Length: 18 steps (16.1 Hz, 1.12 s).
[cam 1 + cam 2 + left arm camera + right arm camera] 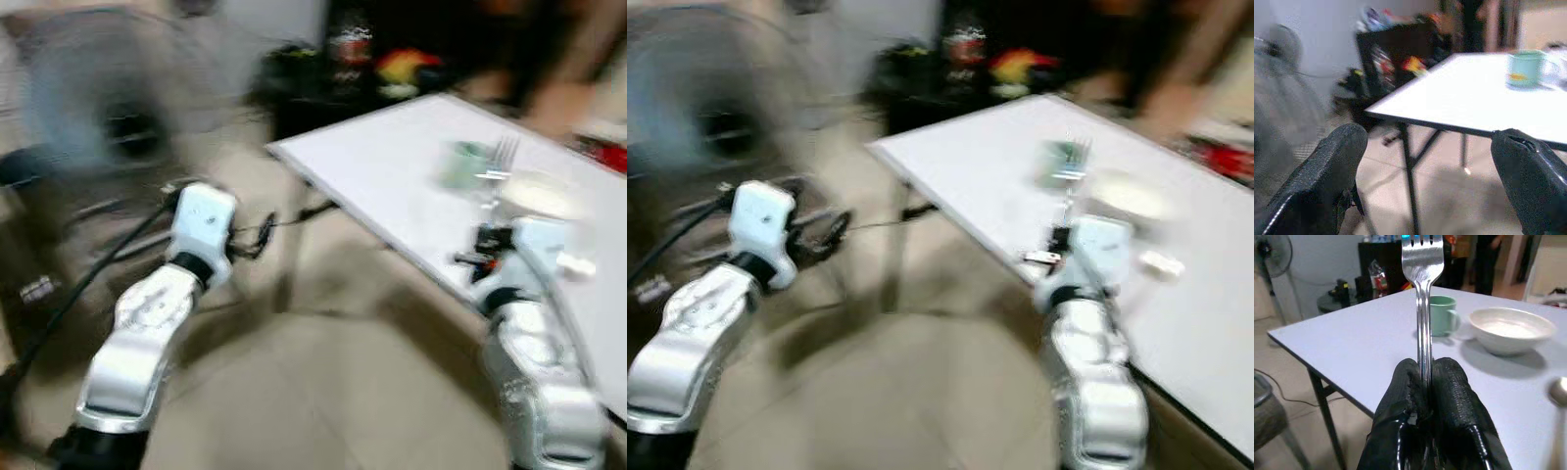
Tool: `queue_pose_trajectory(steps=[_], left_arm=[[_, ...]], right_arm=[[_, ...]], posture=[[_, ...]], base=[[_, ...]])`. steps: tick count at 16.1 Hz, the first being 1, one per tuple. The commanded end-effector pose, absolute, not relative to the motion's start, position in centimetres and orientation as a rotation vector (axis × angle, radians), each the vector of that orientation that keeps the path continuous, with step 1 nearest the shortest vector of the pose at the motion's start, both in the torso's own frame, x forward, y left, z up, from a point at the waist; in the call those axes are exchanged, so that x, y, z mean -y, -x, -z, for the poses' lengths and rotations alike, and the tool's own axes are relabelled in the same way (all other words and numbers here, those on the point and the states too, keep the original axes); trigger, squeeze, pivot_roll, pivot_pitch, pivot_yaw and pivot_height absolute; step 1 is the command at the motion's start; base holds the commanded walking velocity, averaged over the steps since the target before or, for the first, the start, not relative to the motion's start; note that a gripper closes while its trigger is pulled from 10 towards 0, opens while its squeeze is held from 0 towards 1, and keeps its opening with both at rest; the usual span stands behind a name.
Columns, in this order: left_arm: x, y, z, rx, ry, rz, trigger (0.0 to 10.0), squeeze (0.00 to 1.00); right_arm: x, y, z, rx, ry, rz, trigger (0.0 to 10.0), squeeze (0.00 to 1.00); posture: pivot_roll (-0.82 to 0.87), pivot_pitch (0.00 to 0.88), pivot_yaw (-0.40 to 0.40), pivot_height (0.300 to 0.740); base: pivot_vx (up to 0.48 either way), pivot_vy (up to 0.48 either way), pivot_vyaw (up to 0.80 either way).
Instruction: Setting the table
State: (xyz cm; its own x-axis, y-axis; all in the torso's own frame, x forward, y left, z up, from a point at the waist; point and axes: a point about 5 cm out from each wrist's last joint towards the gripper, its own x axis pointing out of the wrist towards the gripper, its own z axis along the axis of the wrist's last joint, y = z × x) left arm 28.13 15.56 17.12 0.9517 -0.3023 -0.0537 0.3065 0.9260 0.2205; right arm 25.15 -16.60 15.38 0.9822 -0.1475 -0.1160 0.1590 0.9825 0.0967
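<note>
The right gripper (pixel 1424 377) pinches a steel fork (pixel 1422 264) low on its handle, tines up at centre frame; being stiff, light and slick, it may pivot. Beyond, on the white table (pixel 1352 347), stand a green mug (pixel 1442 316) and bowl (pixel 1511 328). The left gripper (pixel 1425 161) gapes wide, empty.

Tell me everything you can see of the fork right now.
The shiny silver metal fork stands upright, tines up, its slim handle pinched between the black fingers of the right hand. It is held over the near edge of the white table, touching nothing else. A mint-green mug and white bowl sit beyond it.
</note>
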Motion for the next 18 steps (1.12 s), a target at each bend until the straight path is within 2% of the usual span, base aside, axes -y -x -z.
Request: queue_pose_trajectory(steps=[1, 11, 15, 18], left_arm=[[-15.2, -28.2, -17.1, -0.028, -0.213, 0.325, 10.0, 0.00], [-15.3, -28.8, -17.1, -0.018, -0.222, 0.332, 10.0, 0.00], [-15.7, -28.6, -17.0, -0.022, -0.246, 0.301, 10.0, 0.00], [-15.6, -28.3, -16.6, -0.028, -0.242, 0.301, 10.0, 0.00]], right_arm=[[17.3, -25.2, -15.8, -0.091, -0.103, 0.189, 10.0, 0.00], [17.5, -25.1, -15.8, -0.097, -0.108, 0.215, 10.0, 0.00], [17.0, -25.6, -15.4, -0.134, -0.090, 0.177, 10.0, 0.00], [16.0, -26.0, -15.0, -0.151, -0.074, 0.075, 10.0, 0.00]], posture=[[0.06, 0.000, -0.025, 0.740], [0.05, 0.000, -0.011, 0.740], [0.07, 0.000, -0.023, 0.740], [0.08, 0.000, -0.027, 0.740]], base=[[0.000, 0.472, -0.80], [0.000, 0.473, -0.80], [0.000, 0.000, -0.80], [0.000, 0.000, 0.00]])
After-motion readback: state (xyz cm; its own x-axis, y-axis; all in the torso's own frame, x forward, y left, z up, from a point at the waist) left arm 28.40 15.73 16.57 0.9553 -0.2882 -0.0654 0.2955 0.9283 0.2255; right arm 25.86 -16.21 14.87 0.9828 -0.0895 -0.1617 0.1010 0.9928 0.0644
